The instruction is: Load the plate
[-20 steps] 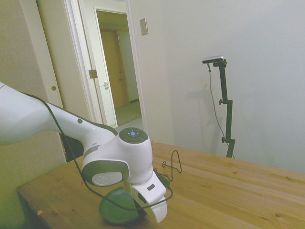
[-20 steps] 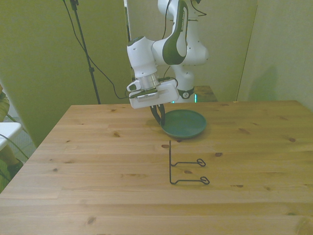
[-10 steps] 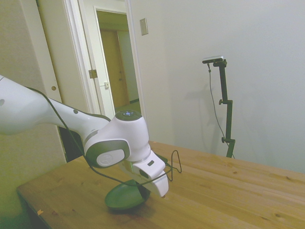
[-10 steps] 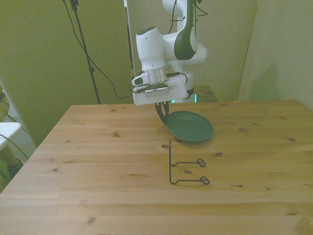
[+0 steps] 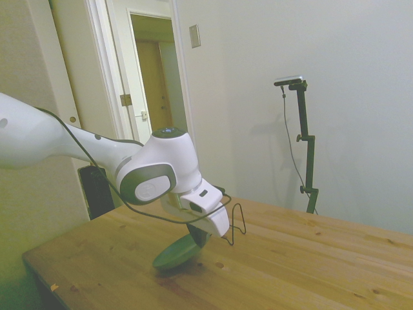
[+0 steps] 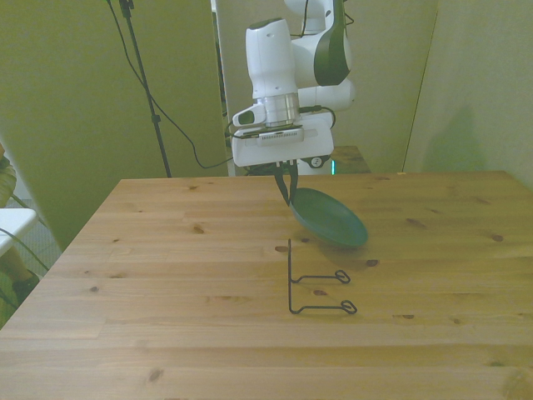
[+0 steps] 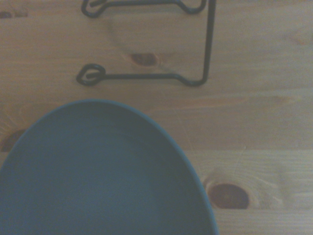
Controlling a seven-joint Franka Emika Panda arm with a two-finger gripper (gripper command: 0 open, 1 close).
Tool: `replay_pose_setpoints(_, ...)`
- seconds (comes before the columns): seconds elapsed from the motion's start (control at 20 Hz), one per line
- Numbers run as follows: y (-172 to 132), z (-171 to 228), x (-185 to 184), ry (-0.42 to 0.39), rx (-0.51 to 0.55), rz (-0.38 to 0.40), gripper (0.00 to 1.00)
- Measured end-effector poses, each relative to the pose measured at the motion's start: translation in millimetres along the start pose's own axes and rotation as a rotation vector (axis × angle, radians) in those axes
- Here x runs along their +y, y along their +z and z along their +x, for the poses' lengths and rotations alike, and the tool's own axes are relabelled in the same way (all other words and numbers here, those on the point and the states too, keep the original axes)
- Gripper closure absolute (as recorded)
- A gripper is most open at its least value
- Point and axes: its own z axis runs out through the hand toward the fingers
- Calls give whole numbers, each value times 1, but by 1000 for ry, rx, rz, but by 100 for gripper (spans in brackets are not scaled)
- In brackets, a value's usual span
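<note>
One item: plate (image 6: 330, 218), dark green, rigid, likely light and slick.
Location: lifted, tilted, just behind the wire stand (image 6: 317, 286).
Pincer (image 6: 287, 188): clamped on plate's rim.
Hold: rim only.

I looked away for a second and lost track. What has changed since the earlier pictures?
The gripper, shut on the plate at its rim, has lifted it off the table and carried it toward the wire stand; the plate now hangs tilted. The stand has not moved.
</note>
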Motion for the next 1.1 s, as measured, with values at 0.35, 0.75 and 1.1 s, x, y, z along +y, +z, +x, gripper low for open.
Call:
replay_pose_setpoints(0.35,-22,9,-20,-31,31,-12,100)
replay_pose_setpoints(0.75,-61,50,-54,-71,102,-36,100)
replay_pose_setpoints(1.1,-60,61,-82,-94,111,-36,100)
